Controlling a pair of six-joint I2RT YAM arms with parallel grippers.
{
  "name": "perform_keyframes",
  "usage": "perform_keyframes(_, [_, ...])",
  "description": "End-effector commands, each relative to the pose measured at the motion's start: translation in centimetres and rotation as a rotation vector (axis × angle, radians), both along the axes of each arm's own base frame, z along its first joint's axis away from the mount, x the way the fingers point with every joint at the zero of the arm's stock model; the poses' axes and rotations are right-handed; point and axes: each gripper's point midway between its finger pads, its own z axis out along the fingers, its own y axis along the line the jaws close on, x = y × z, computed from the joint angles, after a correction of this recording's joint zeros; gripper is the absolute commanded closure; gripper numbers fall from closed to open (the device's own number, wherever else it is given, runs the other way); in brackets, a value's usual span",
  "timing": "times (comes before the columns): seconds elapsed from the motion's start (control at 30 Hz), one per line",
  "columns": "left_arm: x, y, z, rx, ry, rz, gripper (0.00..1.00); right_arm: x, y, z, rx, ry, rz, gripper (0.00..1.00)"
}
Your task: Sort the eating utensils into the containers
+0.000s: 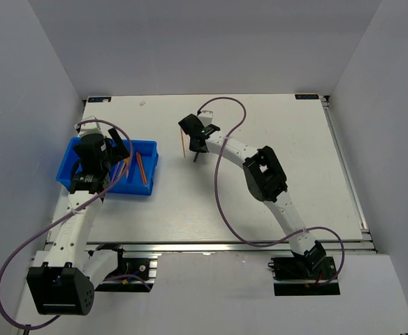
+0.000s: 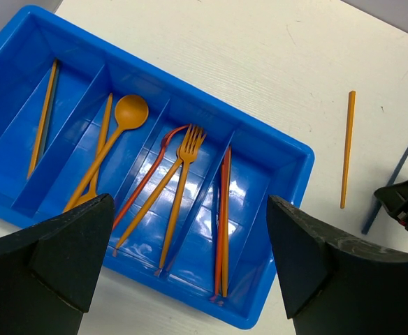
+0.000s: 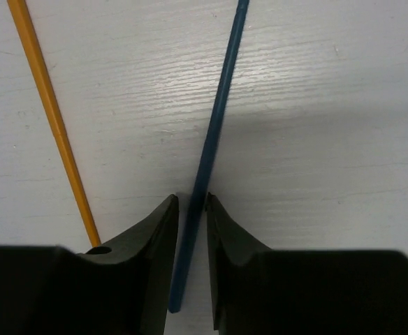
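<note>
The bright blue bin (image 1: pixel 148 146) sits at the table's left, its compartments plain in the left wrist view (image 2: pixel 295 150). They hold an orange stick (image 2: pixel 42 118), an orange spoon (image 2: pixel 130 112), orange and red forks (image 2: pixel 188 143), and two thin orange and red pieces (image 2: pixel 223 223). My left gripper (image 2: pixel 190 272) is open and empty above the bin. An orange stick (image 3: pixel 54 125) and a dark blue stick (image 3: pixel 218 132) lie on the table right of the bin. My right gripper (image 3: pixel 191 202) is down at the table, its fingers closing around the blue stick near its end.
The table's right half is bare white board. The right arm (image 1: pixel 263 174) reaches across the middle toward the sticks. Purple cables loop over both arms. The right gripper shows at the right edge of the left wrist view (image 2: pixel 406 202).
</note>
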Motion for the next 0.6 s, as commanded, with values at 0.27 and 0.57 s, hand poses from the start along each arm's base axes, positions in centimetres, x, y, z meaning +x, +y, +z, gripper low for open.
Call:
perform_keyframes(0.27, [0.2,-2.5,0.0,-0.087,0.007,-0.113,0.02,-9.0,-9.7,-6.2,-0.176,0.336,0.241,0.78])
perform_keyframes(0.57, [-1.4,-6.2,-0.5,-0.216,-0.003,-0.213,0.02,-17.3,-13.8,-10.3,-0.195,0.533,0.437,0.84])
